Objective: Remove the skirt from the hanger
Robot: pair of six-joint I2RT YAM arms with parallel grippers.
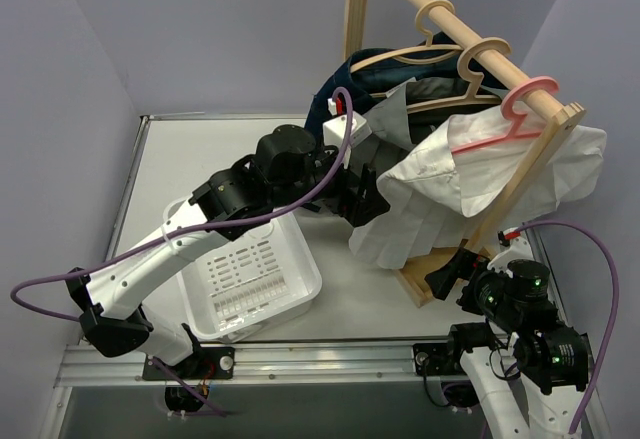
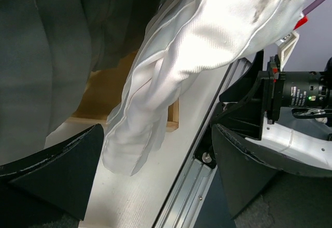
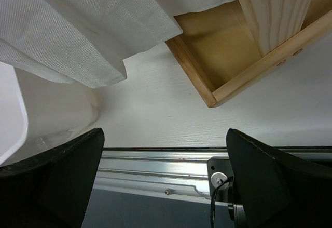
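**Both grippers open, the skirt hanging on its hanger**

Nearest us in the overhead view runs the metal rail (image 1: pixel 330 359) along the bottom edge, with the two arm bases bolted to it. At lower left the left arm rises over the white basket (image 1: pixel 312 277), which stands on the table (image 1: pixel 190 159), and reaches toward the middle of the frame. There the left gripper (image 1: pixel 360 199) sits against the lower left edge of the white skirt (image 1: pixel 470 174). From its wrist camera we see its fingers (image 2: pixel 67 165) spread wide, the skirt's hem (image 2: pixel 150 124) drooping into the gap between them, and neither finger closed on the cloth; grey cloth (image 2: pixel 46 72) fills the upper left of that view.

Moving right, the skirt hangs from the pink hanger (image 1: pixel 505 124) on the wooden rod (image 1: pixel 450 19) in the upper right of the overhead view, its folds falling down toward the rack's base frame (image 1: pixel 415 281). Behind it, up the rod, two wooden hangers (image 1: pixel 420 51) carry other clothes, among them a dark blue garment (image 1: pixel 335 89).

At lower right, the right gripper (image 1: pixel 448 274) rests low beside the base frame, under the skirt. Its wrist camera shows its fingers (image 3: pixel 62 171) wide apart with nothing between them, a white hem (image 3: pixel 83 41) above at upper left and the frame's corner (image 3: pixel 192 69) to the right
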